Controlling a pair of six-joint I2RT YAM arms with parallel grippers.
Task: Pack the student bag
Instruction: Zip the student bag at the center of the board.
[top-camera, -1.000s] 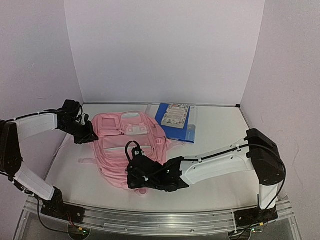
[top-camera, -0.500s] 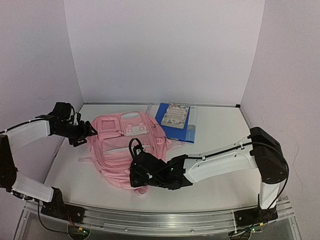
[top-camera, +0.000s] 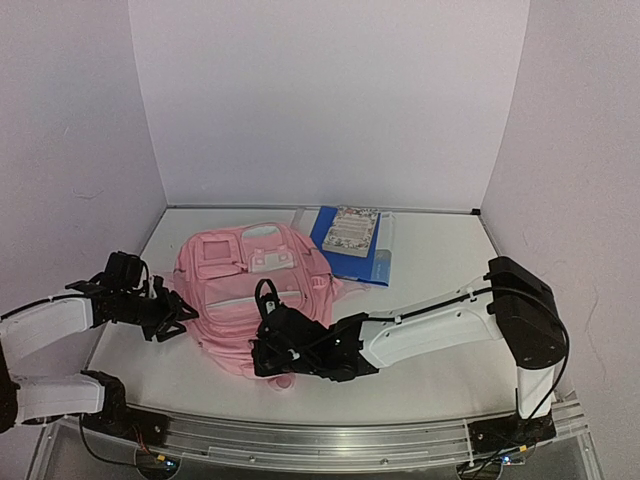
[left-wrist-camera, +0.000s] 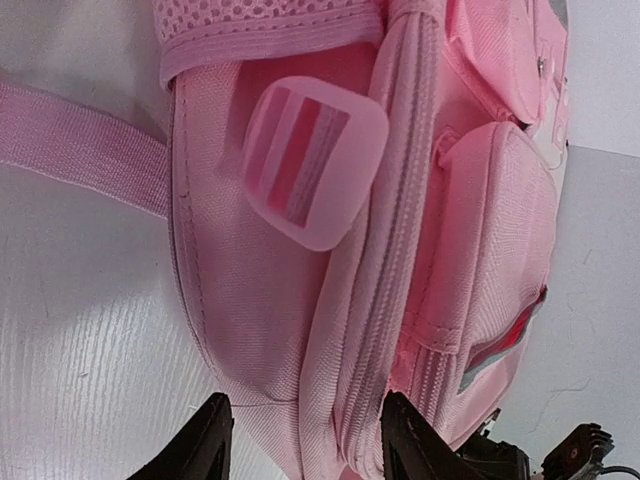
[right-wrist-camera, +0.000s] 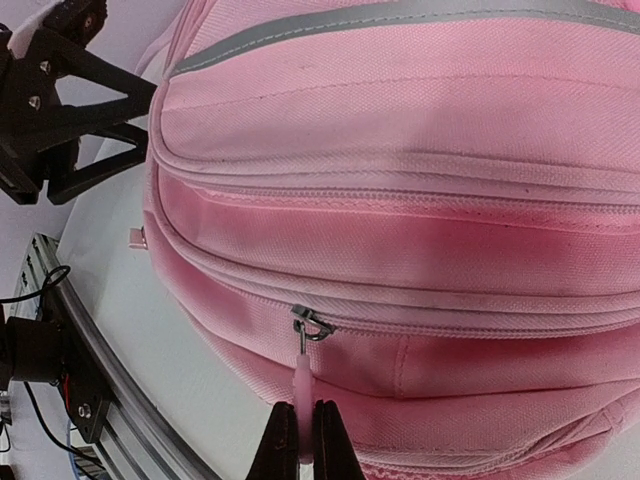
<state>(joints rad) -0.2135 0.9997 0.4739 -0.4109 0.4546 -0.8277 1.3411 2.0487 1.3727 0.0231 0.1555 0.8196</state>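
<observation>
Bag (top-camera: 250, 290) lies on the table (top-camera: 440, 270), zips shut and nothing packed; books (top-camera: 350, 240) wait behind it to the right. Left gripper (left-wrist-camera: 303, 445) reaches in low, jaws apart astride the bag's left side. Right gripper (right-wrist-camera: 300, 440), stretched across, pinches the zip pull (right-wrist-camera: 302, 385) at the near end.

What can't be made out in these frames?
- Top view: right gripper fingertips, hidden under its own wrist over the student bag.
- Left wrist view: whether the left gripper touches the bag; too close to tell.
- Top view: blue book cover, partly under the floral notebook; print too small.
</observation>
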